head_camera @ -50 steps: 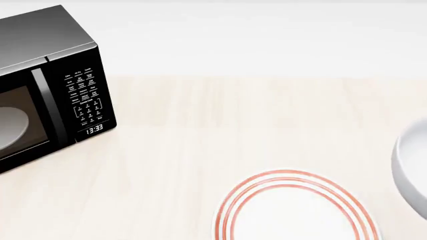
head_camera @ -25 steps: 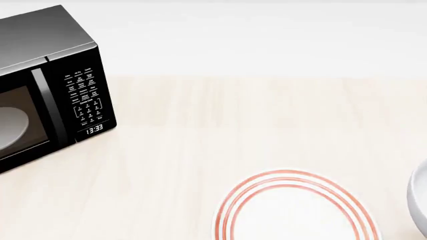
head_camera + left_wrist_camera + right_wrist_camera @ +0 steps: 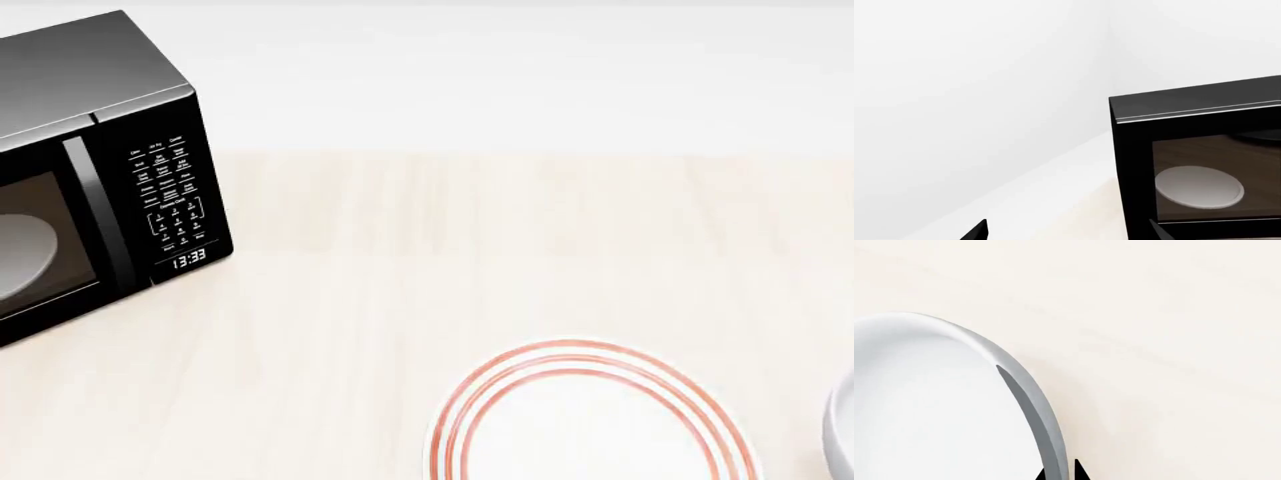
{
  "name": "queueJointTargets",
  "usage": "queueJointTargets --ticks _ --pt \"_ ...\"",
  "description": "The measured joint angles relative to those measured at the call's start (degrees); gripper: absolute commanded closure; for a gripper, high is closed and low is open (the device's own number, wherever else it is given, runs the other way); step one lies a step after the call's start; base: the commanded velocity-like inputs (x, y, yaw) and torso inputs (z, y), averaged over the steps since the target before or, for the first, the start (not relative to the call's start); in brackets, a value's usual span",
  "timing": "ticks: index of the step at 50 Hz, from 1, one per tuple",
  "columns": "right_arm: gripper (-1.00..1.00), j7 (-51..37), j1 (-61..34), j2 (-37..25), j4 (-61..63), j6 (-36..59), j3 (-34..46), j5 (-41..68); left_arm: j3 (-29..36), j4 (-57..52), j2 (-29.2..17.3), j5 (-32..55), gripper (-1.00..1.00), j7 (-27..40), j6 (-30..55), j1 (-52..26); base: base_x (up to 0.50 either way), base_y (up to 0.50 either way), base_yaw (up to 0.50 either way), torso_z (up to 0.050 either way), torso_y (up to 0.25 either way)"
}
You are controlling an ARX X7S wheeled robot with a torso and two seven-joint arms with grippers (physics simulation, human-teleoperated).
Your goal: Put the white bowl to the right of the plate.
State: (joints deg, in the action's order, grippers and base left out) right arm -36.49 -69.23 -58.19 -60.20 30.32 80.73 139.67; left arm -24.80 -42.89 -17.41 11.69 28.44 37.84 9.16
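We locate the white bowl (image 3: 843,435) at the extreme right edge of the head view, just beside the plate (image 3: 587,415) on the plate's right and apart from it. Only a sliver of its rim shows there. We judge this position to match the target, since the task calls for the bowl on that side.

In the right wrist view the white bowl fills the near side, and its thick rim (image 3: 1031,405) runs between two dark fingertips (image 3: 1079,472) of the right gripper (image 3: 1061,475). We read the grip as a pinch on the wall, one finger inside and one outside, jaws narrowly set on the rim.

Whether the bowl rests on the table (image 3: 400,300) or hangs just above it, we cannot tell.

Of the left gripper (image 3: 1067,235) only two dark tips appear, set wide apart with nothing between them. It faces the microwave (image 3: 1201,160), whose door shows a pale disc (image 3: 1199,186).
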Motion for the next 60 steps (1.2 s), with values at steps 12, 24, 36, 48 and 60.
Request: queueJointTargets --ticks 12,24,36,48,60 --pt "1.0 2.54 0.41 2.12 -5.32 1.71 0.38 -0.59 0.44 0.13 -0.16 -0.1 -1.0 0.26 0.02 -0.05 0.0 0.0 0.0 0.0 0.0" --pt "-1.0 3.78 0.76 2.29 -5.37 0.33 -0.03 -1.38 0.45 -0.01 -0.29 0.04 -1.0 0.44 0.08 0.06 0.0 0.0 0.0 0.0 0.0" --pt "-1.0 -0.25 1.23 -3.62 8.79 -7.61 -2.26 -2.8 0.64 -0.06 -0.42 0.14 -1.0 0.6 0.1 0.08 0.0 0.0 0.0 0.0 0.0" --pt "-1.0 -14.18 -3.0 -18.55 43.55 -20.9 -7.6 -12.44 1.36 -0.62 -0.48 0.1 -1.0 0.56 -0.31 0.57 0.0 0.0 0.0 0.0 0.0" --pt "-1.0 -25.57 -9.06 -27.67 73.39 -25.35 -13.37 -23.95 5.08 -2.62 -0.85 -0.96 -1.0 -0.1 -1.64 2.11 0.0 0.0 0.0 0.0 0.0"
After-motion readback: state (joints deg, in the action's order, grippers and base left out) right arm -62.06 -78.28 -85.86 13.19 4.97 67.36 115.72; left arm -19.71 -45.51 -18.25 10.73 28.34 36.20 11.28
